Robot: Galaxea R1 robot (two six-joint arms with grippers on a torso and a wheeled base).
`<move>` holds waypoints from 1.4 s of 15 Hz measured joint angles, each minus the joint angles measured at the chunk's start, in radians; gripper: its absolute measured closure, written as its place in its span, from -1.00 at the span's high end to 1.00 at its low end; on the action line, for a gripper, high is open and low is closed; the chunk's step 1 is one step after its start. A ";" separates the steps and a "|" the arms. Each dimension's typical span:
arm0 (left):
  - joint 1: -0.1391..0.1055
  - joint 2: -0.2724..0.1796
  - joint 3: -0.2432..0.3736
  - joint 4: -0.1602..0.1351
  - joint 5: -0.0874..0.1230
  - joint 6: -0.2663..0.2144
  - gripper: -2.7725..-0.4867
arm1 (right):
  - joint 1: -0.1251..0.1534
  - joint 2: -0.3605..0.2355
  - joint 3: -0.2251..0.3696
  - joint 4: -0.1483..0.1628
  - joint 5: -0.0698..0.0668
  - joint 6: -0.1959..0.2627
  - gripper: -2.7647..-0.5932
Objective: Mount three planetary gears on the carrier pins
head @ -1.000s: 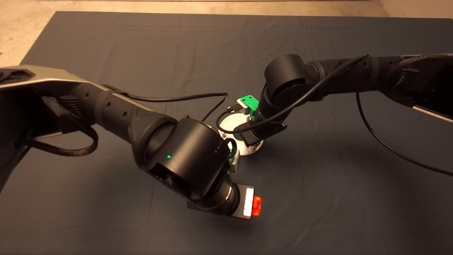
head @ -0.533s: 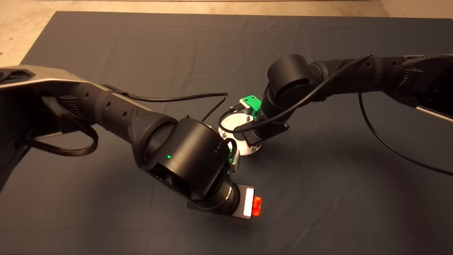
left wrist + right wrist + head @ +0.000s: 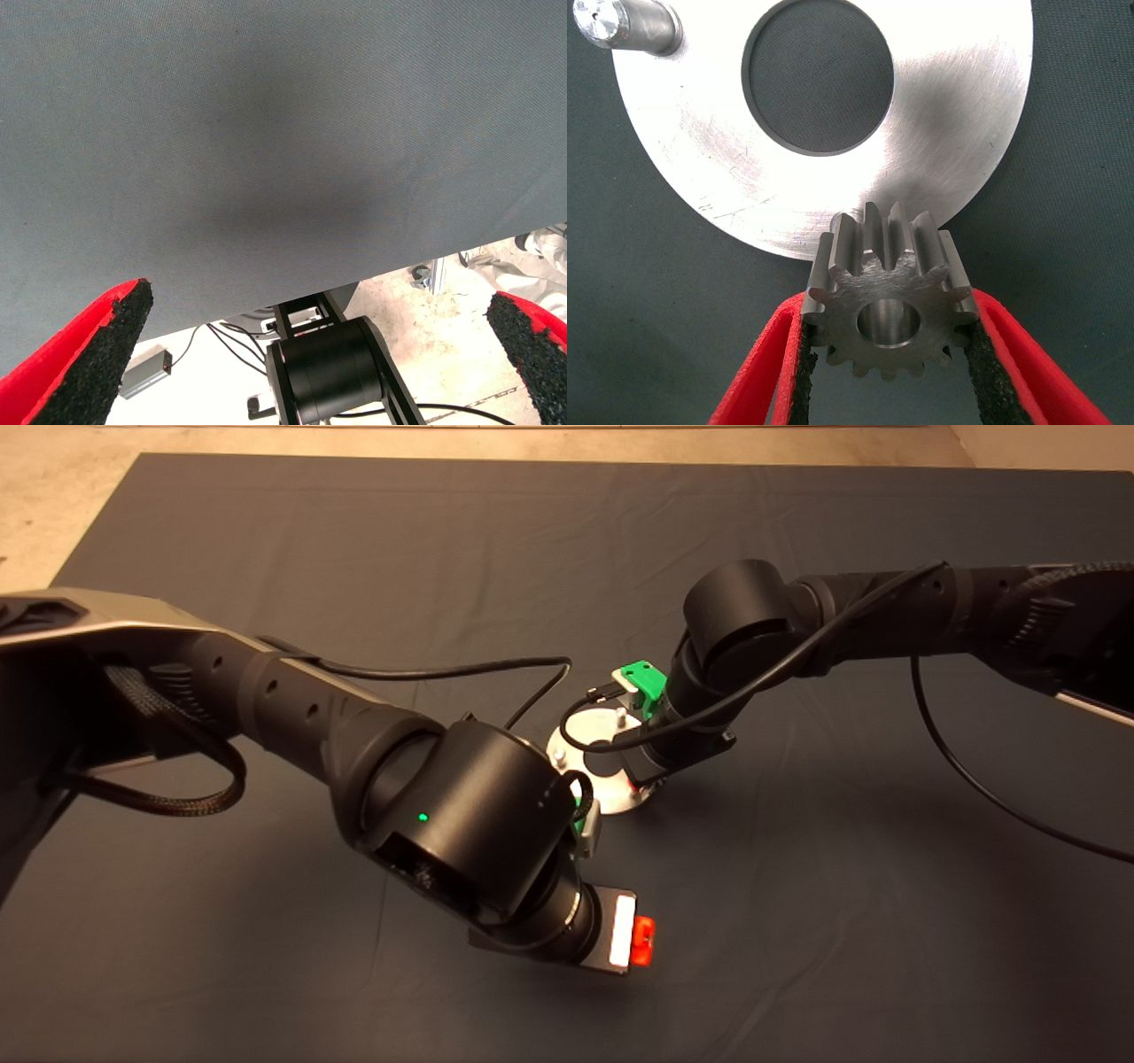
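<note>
the right tool (image 3: pixel 886 354) is gripping a gear (image 3: pixel 888 297) by its toothed sides, one pad on each flank, so the bore is facing up and staying clear for a pin to pass through. it is holding the gear just off the rim of the disc (image 3: pixel 957 133), at a stretch of rim where a pin is just peeking out from behind the gear, so the gear is not yet lined up. one pin (image 3: pixel 629 27) is standing upright across the disc, beyond the central hole; in the head view two pins (image 3: pixel 559 756) are showing on the disc (image 3: pixel 580 735), bare. the left tool (image 3: pixel 319 354) is hanging spread wide and holding nothing over the mat (image 3: pixel 266 133), away from the disc, probably to leave room on the bench
</note>
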 joint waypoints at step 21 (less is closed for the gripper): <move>0.000 0.000 0.000 0.000 0.000 0.000 0.98 | -0.021 0.000 0.021 -0.012 0.000 0.003 -0.58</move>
